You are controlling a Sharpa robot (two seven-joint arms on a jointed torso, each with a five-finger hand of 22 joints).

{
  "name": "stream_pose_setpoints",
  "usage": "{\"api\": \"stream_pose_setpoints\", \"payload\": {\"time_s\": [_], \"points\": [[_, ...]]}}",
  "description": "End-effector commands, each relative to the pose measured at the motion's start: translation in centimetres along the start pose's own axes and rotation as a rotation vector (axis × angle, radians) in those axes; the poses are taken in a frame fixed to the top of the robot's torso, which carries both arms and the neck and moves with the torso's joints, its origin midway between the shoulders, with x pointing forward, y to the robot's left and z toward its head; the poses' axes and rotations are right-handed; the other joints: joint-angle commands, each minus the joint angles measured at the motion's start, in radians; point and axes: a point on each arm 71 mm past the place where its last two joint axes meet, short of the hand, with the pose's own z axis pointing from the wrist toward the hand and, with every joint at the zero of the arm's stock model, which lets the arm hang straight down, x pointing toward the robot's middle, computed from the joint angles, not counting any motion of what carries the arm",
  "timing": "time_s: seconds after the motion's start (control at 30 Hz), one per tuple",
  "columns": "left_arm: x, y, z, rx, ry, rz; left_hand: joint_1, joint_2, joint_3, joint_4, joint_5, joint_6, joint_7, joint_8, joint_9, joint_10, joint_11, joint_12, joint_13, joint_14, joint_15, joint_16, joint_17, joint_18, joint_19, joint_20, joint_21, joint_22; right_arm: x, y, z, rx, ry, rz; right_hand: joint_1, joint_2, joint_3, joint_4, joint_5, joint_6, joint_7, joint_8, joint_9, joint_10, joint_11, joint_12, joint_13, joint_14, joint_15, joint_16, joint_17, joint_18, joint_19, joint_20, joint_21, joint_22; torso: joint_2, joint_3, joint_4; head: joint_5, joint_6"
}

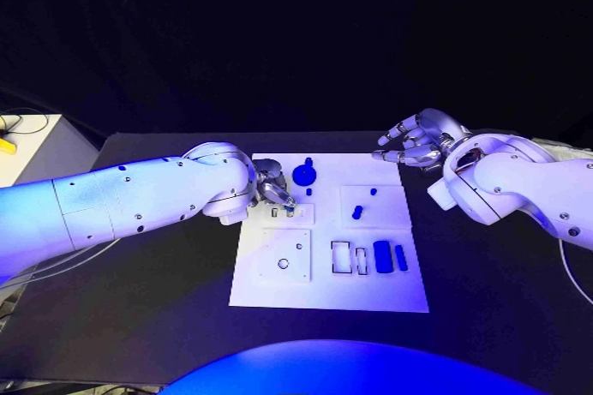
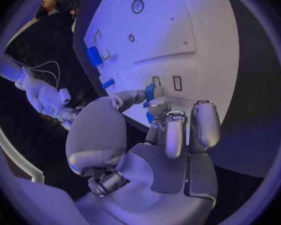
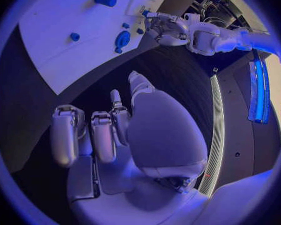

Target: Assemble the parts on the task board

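The white task board lies in the middle of the black table. My left hand is over the board's far left part, beside two small slots. It pinches a small blue part between thumb and finger just above the board. A round blue part sits right beside that hand, and a small blue peg stands mid-board. Two longer blue parts lie near the right edge. My right hand hovers off the board's far right corner, fingers apart, holding nothing.
A square plate with a round hole and empty rectangular slots occupy the board's near half. A pale box stands off the table's far left. Black table surface surrounds the board.
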Motion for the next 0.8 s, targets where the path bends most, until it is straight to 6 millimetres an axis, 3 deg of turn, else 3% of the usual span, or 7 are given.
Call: {"api": "stream_pose_setpoints", "payload": {"time_s": [0.03,0.8], "points": [[0.23,-0.12,0.06,0.001,0.021,0.038,0.0,0.014,0.209,-0.215,0.003,0.034,-0.029,0.004,0.0,0.004,0.001,0.006,0.001,0.104,-0.006,0.003,0.263,-0.008,0.006,0.0,0.004,0.001,0.09,0.05,-0.02,-0.008,0.009,-0.009,-0.011,-0.001,-0.001,0.0,0.001,-0.009,0.0,0.005,-0.001,-0.008,0.001,-0.005,0.095,0.086,0.001,-0.003,0.195,0.019,0.026,0.005,-0.003,0.162,0.001,-0.0004,0.0004,0.0,-0.001],[0.55,-0.21,0.36,-0.004,0.035,0.054,-0.006,0.017,0.206,-0.213,0.003,0.035,-0.03,0.005,0.001,0.006,0.0,0.007,0.001,0.104,-0.007,0.003,0.263,-0.008,0.006,-0.001,0.004,0.001,0.09,-0.03,0.0,-0.005,0.012,-0.011,-0.012,-0.002,-0.001,0.0,0.007,-0.009,0.0,0.006,-0.001,-0.008,0.001,-0.005,0.094,0.086,0.001,-0.004,0.194,0.019,0.026,0.005,-0.004,0.162,0.001,0.0007,-0.0011,-0.001,-0.011]]}}
